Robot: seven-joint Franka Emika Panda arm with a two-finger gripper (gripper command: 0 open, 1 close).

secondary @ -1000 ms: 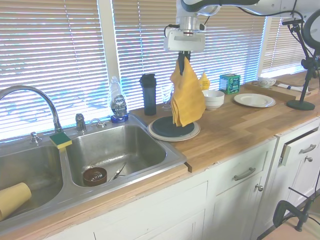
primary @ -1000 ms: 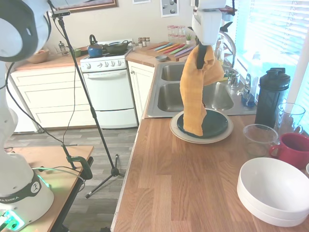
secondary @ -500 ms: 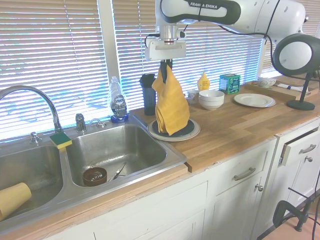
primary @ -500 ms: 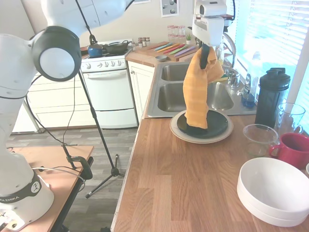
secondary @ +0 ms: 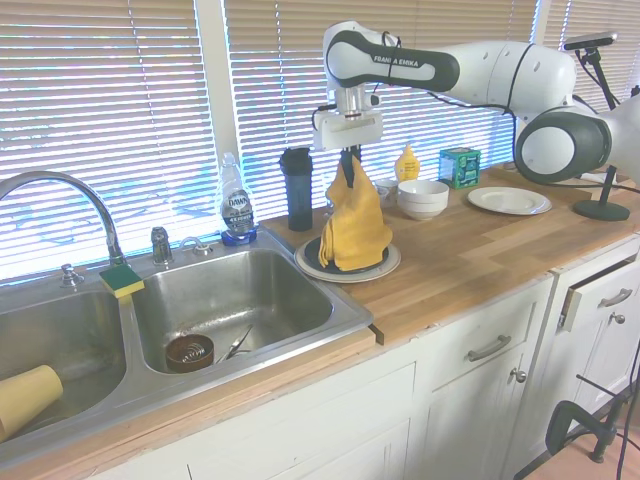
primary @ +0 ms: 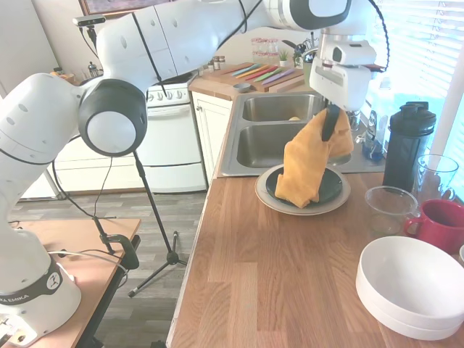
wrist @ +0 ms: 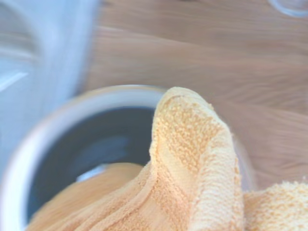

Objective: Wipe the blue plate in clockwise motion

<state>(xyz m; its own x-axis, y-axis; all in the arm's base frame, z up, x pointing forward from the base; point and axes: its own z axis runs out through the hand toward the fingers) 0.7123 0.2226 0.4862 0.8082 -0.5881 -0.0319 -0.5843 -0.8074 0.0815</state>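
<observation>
You see a wooden counter [primary: 275,275] over cream cabinets [secondary: 480,380], bright slatted blinds [secondary: 110,120] behind the steel sink [secondary: 230,300], and grey plank floor [primary: 156,217].

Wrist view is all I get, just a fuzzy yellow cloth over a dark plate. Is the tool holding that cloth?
Observer: Yes. The tool is shut on the top of the yellow cloth, which hangs down from it.
Operator: Does the cloth touch the plate?
Observer: Its lower end lies bunched on the blue plate.
Operator: What's the pale ring round the plate?
Observer: A cream plate lying under the blue one, on the wooden counter close to the sink.
</observation>
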